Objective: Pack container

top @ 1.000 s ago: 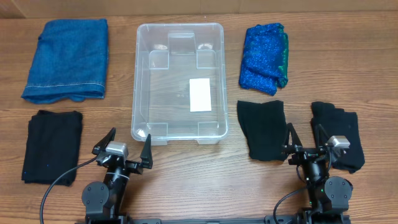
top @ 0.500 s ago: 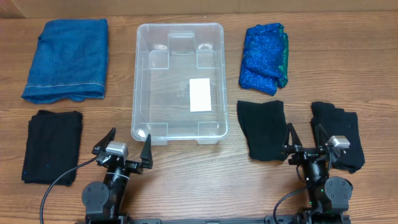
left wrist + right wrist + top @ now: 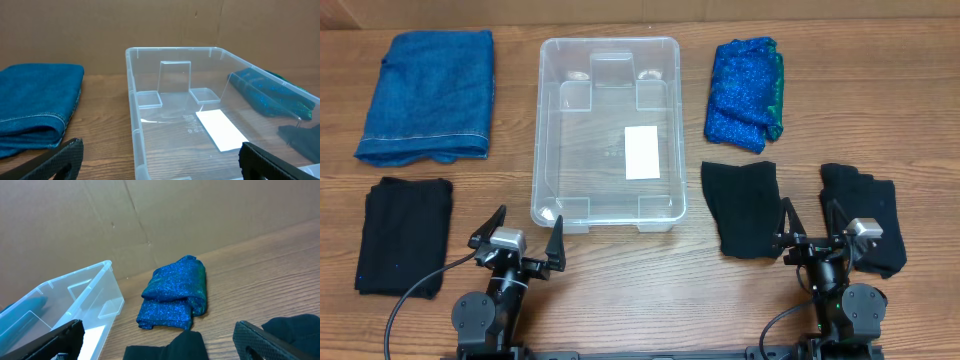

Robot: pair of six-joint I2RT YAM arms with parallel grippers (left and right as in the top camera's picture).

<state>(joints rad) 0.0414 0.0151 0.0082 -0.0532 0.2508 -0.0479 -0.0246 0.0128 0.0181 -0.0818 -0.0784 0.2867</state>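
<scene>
**Bin on the table, both grippers wide open**

A wood-grain table [image 3: 620, 290] carries everything; brown cardboard [image 3: 150, 25] walls off its far edge. The container [image 3: 536, 130], clear plastic with rounded corners and a moulded rim, sits at the middle of the far edge, between a folded piece of blue denim [image 3: 427, 95] and a sparkly blue cloth [image 3: 744, 80]. Three black cloths [image 3: 404, 235] [image 3: 741, 208] [image 3: 865, 215] lie nearer the front. The left gripper [image 3: 528, 225] and right gripper [image 3: 809, 212] stand at the front edge, jaws spread wide, holding nothing. A plain white label [image 3: 641, 153] marks the bin's bottom; the moulded text beside it is too faint to read.
</scene>
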